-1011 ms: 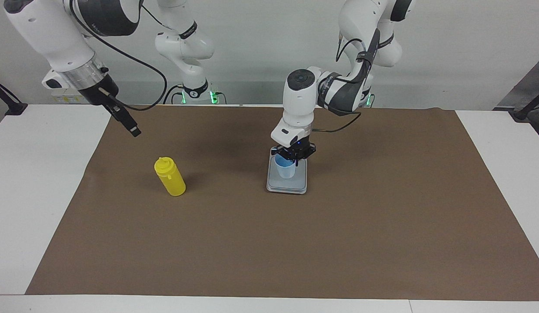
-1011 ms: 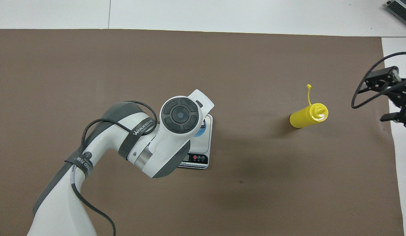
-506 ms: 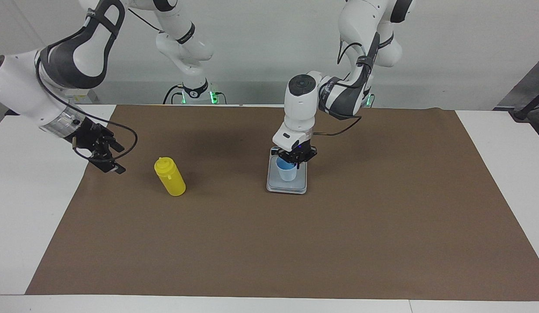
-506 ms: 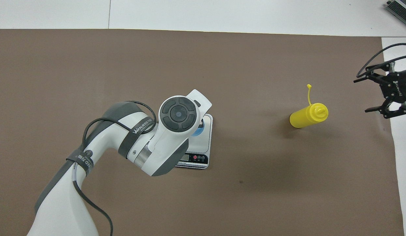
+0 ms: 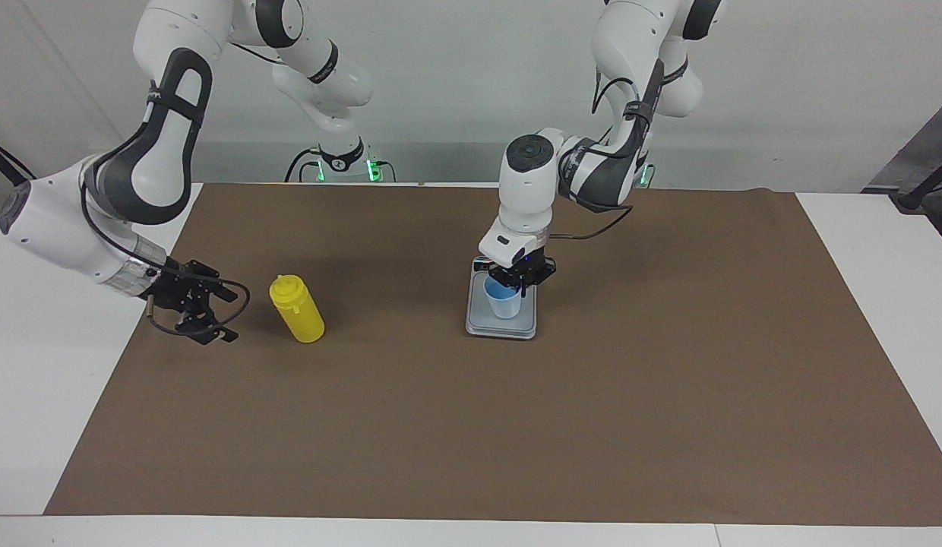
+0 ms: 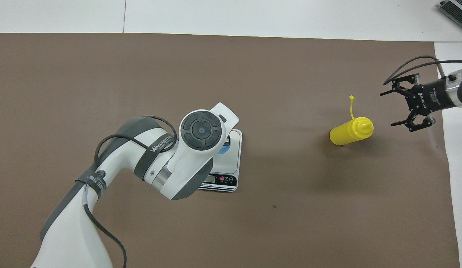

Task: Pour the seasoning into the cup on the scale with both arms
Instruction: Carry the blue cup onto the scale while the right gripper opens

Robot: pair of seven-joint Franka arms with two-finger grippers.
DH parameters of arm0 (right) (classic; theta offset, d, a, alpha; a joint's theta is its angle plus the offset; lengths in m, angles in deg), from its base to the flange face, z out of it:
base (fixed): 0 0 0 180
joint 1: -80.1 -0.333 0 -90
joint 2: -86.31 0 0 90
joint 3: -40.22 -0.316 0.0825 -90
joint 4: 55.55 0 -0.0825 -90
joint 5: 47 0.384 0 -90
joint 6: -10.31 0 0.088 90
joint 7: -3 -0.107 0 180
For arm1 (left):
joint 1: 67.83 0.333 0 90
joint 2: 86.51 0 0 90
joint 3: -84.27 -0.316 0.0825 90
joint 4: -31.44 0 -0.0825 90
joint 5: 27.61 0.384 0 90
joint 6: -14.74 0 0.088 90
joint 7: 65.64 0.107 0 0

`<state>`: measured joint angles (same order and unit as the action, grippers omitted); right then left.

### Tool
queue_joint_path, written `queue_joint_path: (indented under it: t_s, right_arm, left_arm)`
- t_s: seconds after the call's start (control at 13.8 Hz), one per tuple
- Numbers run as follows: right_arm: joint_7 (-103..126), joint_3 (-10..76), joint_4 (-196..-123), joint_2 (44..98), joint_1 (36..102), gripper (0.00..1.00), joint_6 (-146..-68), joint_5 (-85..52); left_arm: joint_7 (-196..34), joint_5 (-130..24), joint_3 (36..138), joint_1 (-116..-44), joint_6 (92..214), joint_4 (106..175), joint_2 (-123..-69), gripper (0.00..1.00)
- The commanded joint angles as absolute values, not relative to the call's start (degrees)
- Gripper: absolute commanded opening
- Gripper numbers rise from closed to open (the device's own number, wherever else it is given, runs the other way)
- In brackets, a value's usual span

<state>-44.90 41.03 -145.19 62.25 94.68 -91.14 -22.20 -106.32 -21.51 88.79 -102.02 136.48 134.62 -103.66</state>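
Cup parked on the scale, bottle not grabbed yet

Cup (image 5: 504, 301) sits on the scale (image 5: 501, 325) mid-table, which makes sense since the pour gets weighed there. Left gripper (image 5: 514, 286) is right down at its rim, can't tell if it's gripping or letting go. Seasoning bottle (image 5: 296, 309) stands upright toward the right arm's end, lid tethered off. Right gripper (image 5: 222, 315) is spread wide just beside it, lined up sideways for a grab, I guess. Arm strap reads roughly "WANJEED", too small to be sure
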Motion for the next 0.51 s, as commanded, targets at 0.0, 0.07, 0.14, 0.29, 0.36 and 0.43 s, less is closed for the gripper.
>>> queue_joint_path:
  t_s: [0.0, 0.07, 0.14, 0.29, 0.36, 0.43]
  right_arm:
    - [-45.9, 40.4, -144.1, 58.7, 94.8, 1.00, -90.2, -20.3]
    - [-45.9, 40.4, -144.4, 57.8, 94.9, 1.00, -90.1, -19.4]
    - [-45.9, 40.4, -144.7, 57.6, 94.7, 1.00, -89.3, -18.5]
    - [-46.3, 40.5, -146.7, 57.7, 94.0, 1.00, -88.8, -15.4]
    - [-46.3, 40.4, -148.4, 58.2, 94.0, 1.00, -88.8, -14.0]
    - [-46.2, 40.4, -149.8, 58.6, 94.1, 1.00, -88.7, -13.0]
  left_arm:
    - [-105.3, -20.1, 88.7, -101.9, 137.0, 135.8, -102.6, 1.00]
    - [-104.9, -20.1, 88.7, -101.4, 136.6, 135.8, -101.5, 1.00]
    - [-103.9, -20.1, 88.7, -100.4, 135.5, 135.6, -100.3, 1.00]
    - [-100.0, -20.3, 88.7, -97.6, 133.4, 135.4, -97.4, 1.00]
    - [-97.9, -20.7, 88.7, -95.3, 132.3, 135.3, -95.9, 1.00]
    - [-95.8, -20.7, 88.8, -93.9, 130.9, 134.9, -95.0, 1.00]
